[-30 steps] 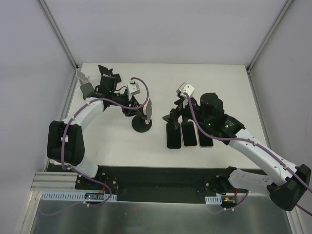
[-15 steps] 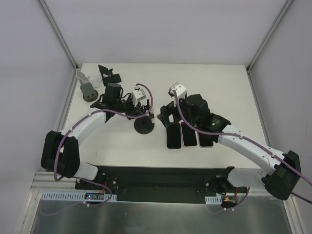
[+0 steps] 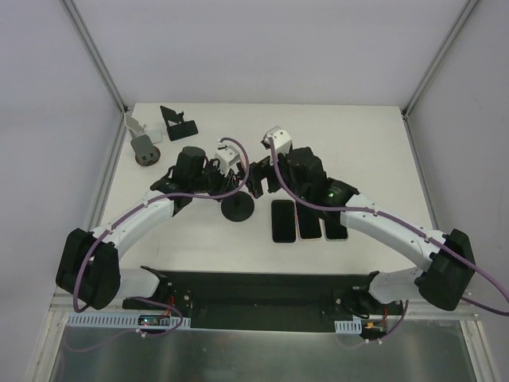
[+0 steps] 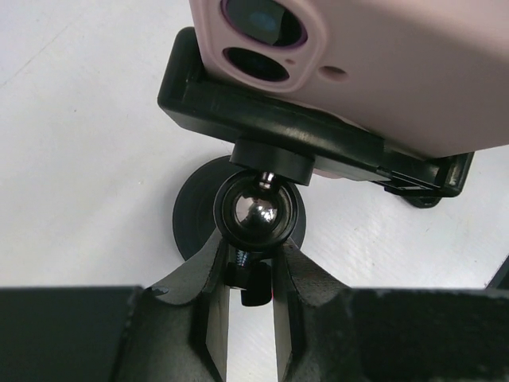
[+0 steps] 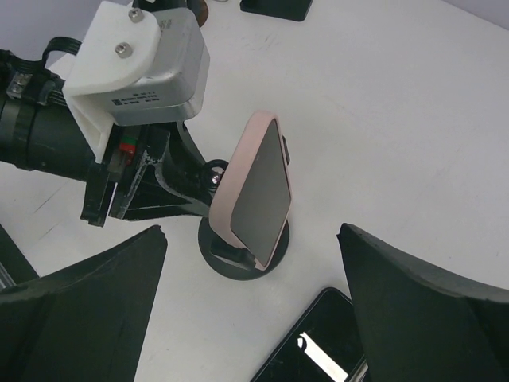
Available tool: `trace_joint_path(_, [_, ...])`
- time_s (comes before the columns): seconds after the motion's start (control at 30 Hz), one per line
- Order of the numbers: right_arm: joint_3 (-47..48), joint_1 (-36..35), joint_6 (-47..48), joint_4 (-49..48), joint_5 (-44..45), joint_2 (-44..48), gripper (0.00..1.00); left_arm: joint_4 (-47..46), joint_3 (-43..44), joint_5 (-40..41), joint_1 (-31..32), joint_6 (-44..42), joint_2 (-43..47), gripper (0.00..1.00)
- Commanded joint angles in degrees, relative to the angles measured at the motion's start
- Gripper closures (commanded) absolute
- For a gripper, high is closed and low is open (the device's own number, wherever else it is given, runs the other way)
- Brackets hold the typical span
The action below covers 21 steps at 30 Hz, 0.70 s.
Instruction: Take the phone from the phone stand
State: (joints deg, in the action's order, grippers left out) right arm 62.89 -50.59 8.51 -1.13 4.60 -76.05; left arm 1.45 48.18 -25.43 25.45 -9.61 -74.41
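Note:
A pink phone stands tilted in the black clamp of a phone stand with a round black base. In the left wrist view I see the phone's back and camera lenses. My left gripper is shut on the stand's stem, just under the steel ball joint, from behind the phone. My right gripper is wide open and empty, facing the phone's dark screen, with one finger on each side and apart from it. In the top view both grippers meet over the stand.
Three dark phones lie side by side on the white table, right of the stand; one shows in the right wrist view. A grey stand and a black stand sit at the back left.
My right arm has swung left from above the three phones to the stand. My left gripper has moved right and nearer onto the stand's stem. The stand's base has shifted slightly right.

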Motion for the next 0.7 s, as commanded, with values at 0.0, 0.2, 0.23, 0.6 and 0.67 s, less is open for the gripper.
trace_joint_path(0.0, [3.5,-0.9,-1.7,-3.4,3.0,-2.3,0.09,-1.0,-1.1,5.0,1.0,7.3,2.2,1.00])
trace_joint_path(0.2, [4.4,-1.3,-1.2,-6.1,8.9,-6.8,0.21,-1.3,-1.9,7.1,2.0,8.4,2.9,1.00])
trace_joint_path(0.23, [4.3,-1.3,-0.6,-6.9,9.4,-7.2,0.25,-1.3,-1.9,7.1,2.2,8.5,3.0,1.00])
trace_joint_path(0.6, [6.8,-1.4,3.9,-12.0,12.6,-12.5,0.51,-1.3,-1.6,9.4,3.5,9.5,3.0,1.00])
trace_joint_path(0.67, [6.7,-1.5,4.9,-12.9,13.5,-13.6,0.54,-1.3,-1.6,9.8,3.6,11.2,3.0,1.00])
